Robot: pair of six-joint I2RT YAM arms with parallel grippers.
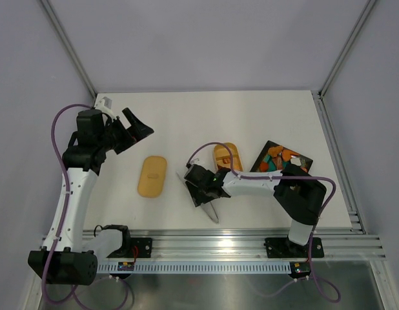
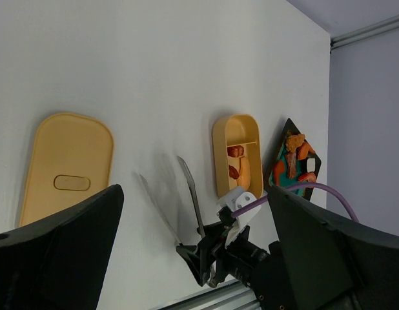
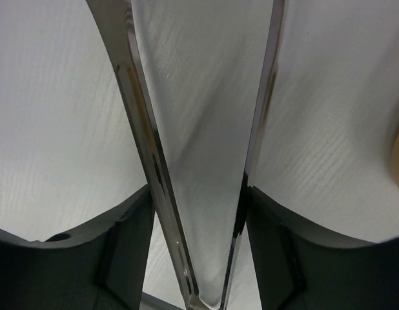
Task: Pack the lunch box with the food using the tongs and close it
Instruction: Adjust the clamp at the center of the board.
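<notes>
Pale walls close round a white desk (image 1: 206,116). On it, from left to right, lie a flat lid (image 1: 152,175), the lunch box (image 1: 227,158) and a black tray (image 1: 299,159), the box and tray close together. Some of the food (image 1: 280,157) is heaped on the tray. The left wrist view shows a few red and orange pieces inside the box too.

The right claw (image 3: 196,194) grips the tongs (image 1: 211,210) just left of the box, above the desk. Each steel arm lies against the inner face of one of its fingers (image 3: 132,245), the joined end near the wrist and the tips splayed away from it. The left claw (image 1: 136,131) hangs wide open, raised over the far left of the desk, holding nothing.

The tongs look light, thin and springy, and their polished metal is probably slippery. Their arms would push outward as any squeeze eases, so I judge the hold should stay on both arms, some way from the joined end, where a press brings the tips together. A lopsided grip could let the tongs twist or slide out. The food pieces look small, light and hard, and may skid off smooth tips, so a steady pinch across each piece's middle seems wise.
</notes>
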